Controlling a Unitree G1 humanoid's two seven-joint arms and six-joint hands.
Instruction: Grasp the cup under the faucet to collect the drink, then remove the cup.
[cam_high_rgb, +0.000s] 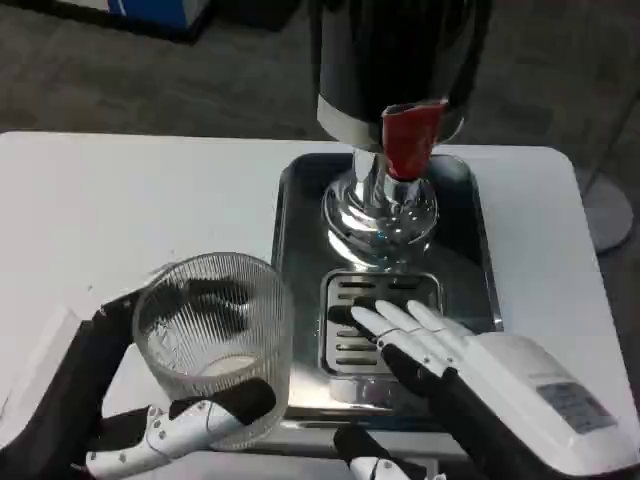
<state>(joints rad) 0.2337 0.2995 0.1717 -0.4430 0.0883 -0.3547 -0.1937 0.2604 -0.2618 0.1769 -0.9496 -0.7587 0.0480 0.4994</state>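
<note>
White table (120, 190), matte, spanning the frame, with rounded far corners; beyond it dark grey carpeted floor (560, 70). Far left background: a blue and white object (150, 12), cut off by the top edge, identity unclear. Lower left: left hand (150, 425), black palm and white-and-black fingers wrapped around the cup (215, 345), a thumb crossing the near side and other fingers showing dark through the far wall; the forearm is cropped by the frame edge. Cup: clear ribbed glass, upright, held at the left rim of the tray, to the left of the drain grate and not beneath the faucet; whether its base touches the table or tray cannot be told, and no liquid can be made out through the ribbing. Centre: steel tray (470, 200), rectangular, glossy, bearing a slotted drain grate (350, 300). Above it, faucet (382, 205), chrome base with a red handle (410, 138), under a dark dispenser body (400, 50) cut off at the top. Lower right: right hand (450, 355), white back, fingers stretched flat and slightly apart over the grate, holding nothing; its thumb is partly cropped at the bottom edge.
</note>
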